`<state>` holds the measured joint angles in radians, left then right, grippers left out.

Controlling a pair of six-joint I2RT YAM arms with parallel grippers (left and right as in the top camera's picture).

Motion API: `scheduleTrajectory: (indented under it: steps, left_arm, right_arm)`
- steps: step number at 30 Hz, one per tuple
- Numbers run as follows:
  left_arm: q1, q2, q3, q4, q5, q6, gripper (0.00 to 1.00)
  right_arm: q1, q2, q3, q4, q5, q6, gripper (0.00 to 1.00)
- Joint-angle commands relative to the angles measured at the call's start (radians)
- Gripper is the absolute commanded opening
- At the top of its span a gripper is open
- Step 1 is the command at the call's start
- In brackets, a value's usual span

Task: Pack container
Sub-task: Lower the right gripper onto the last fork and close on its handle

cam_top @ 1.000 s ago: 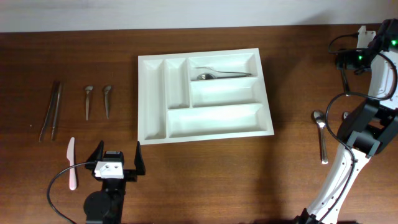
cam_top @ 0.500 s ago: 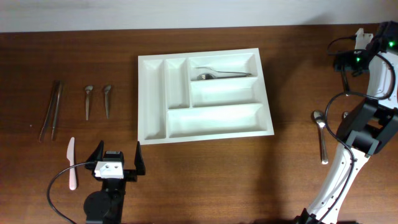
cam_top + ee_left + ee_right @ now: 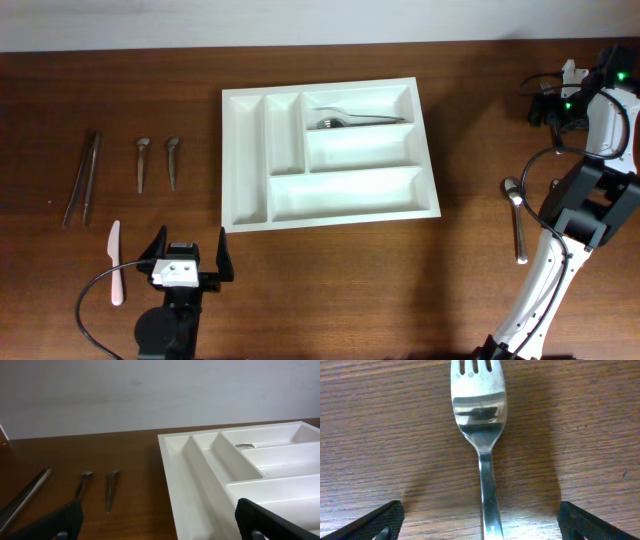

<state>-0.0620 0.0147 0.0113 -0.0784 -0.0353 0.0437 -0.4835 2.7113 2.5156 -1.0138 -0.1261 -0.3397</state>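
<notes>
Near the left edge of the counter [image 3: 330, 300] a pair of long thin sticks [image 3: 82, 178] is seen. Just to its right two small spoons [image 3: 141, 163] are laid side by side, apart from each other. Closer to the near edge a pale pink knife [image 3: 115, 262] is placed. Beside it the left end effector [image 3: 190, 250] is held with its jaws spread wide and nothing between them.

The container [image 3: 229, 160] is set flat in the middle of the counter, nearer to the far edge. Its two narrow compartments are found on its left side and the three long ones on its right. In the farthest long compartment a metal fork [image 3: 360, 119] is laid.

Near the right edge a second fork [image 3: 517, 225] is lying on the wood. The right end effector [image 3: 481, 527] is held over it, jaws wide, one on each side of the handle and well apart from it.
</notes>
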Motion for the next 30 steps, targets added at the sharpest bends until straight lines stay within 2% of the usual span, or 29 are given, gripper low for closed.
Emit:
scheduleTrajectory:
  steps: [1,4,10,13,14,18,25,27,30]
  left_arm:
    - [0.006,-0.008,-0.002,-0.002,-0.014,-0.006,0.99]
    - [0.006,-0.008,-0.002,-0.002,-0.014,-0.006,0.99]
    - [0.006,-0.008,-0.002,-0.002,-0.014,-0.006,0.99]
    - [0.006,-0.008,-0.002,-0.002,-0.014,-0.006,0.99]
    - [0.006,-0.008,-0.002,-0.002,-0.014,-0.006,0.99]
    - [0.006,-0.008,-0.002,-0.002,-0.014,-0.006,0.99]
    - [0.006,-0.008,-0.002,-0.002,-0.014,-0.006,0.99]
    - [0.006,-0.008,-0.002,-0.002,-0.014,-0.006,0.99]
    - [0.006,-0.008,-0.002,-0.002,-0.014,-0.006,0.99]
  right_arm:
    - [0.005,0.017,-0.006,0.014,0.018,0.008,0.99]
    - [0.005,0.018,-0.006,0.028,0.018,0.008,1.0]
    - [0.005,0.034,-0.006,0.035,0.014,0.008,0.94]
    - [0.005,0.045,-0.006,0.029,0.005,0.008,0.81]
    - [0.005,0.052,-0.006,0.027,0.002,0.008,0.74]
    - [0.005,0.058,-0.006,0.028,0.002,0.008,0.7]
    - [0.005,0.058,-0.006,0.045,0.003,0.008,0.37]
    - [0.005,0.058,-0.006,0.048,0.003,0.008,0.31]
    - [0.005,0.058,-0.006,0.058,0.003,0.007,0.28]
